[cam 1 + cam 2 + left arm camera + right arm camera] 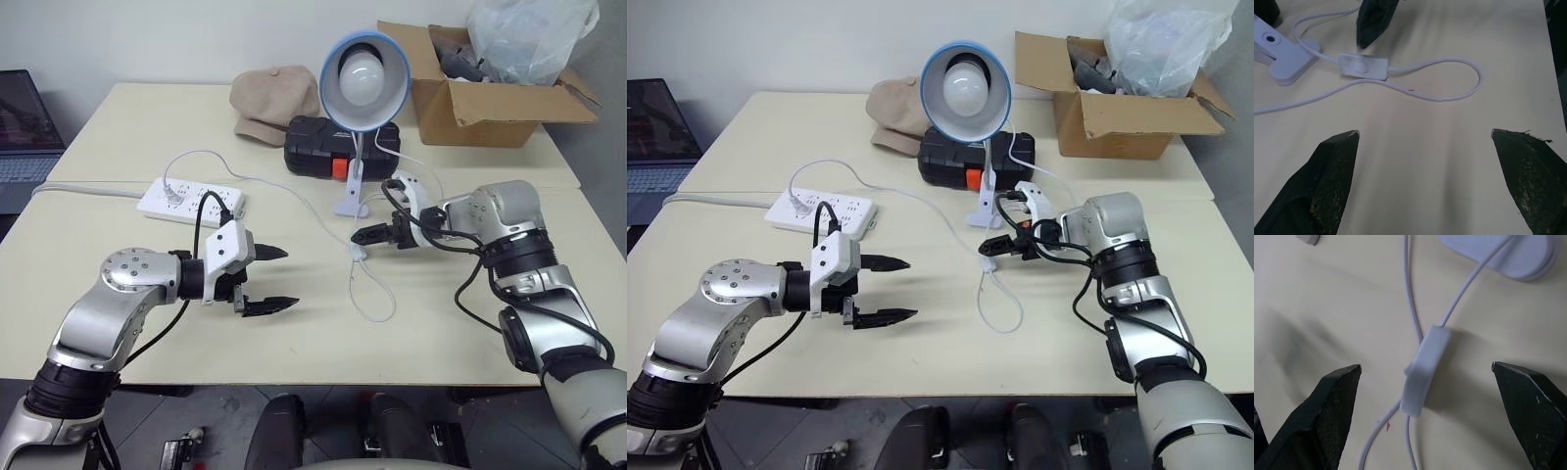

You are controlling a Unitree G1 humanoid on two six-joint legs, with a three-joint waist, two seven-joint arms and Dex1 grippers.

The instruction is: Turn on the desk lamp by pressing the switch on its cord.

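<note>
Over at 9 o'clock, a laptop [24, 132] sits at the table [118, 117] edge, and a white power strip [191, 202] lies just ahead of the left gripper [266, 279]. That gripper hangs low over the tabletop, its 2 black fingers spread wide with nothing between them, tips aimed toward 3 o'clock at the cord [377, 294] loop. At 12 o'clock there's a beige cap [274, 101] beside a black case [318, 145], and in front of the case stands the desk lamp [363, 81], blue shade facing us, bulb unlit, white clip base [350, 201] on the table. Just nearer than the base, dead centre, lies the switch [1425, 369], flat on the table with the thin cord running out both ends and looping toward 6 o'clock. The right gripper [364, 235] is right there, reaching in from 3 o'clock, fingers parted wide on either side of the switch, not touching it as far as the wrist view shows. At 1 o'clock, a cardboard box [485, 93] holds a plastic bag [529, 39].
</note>
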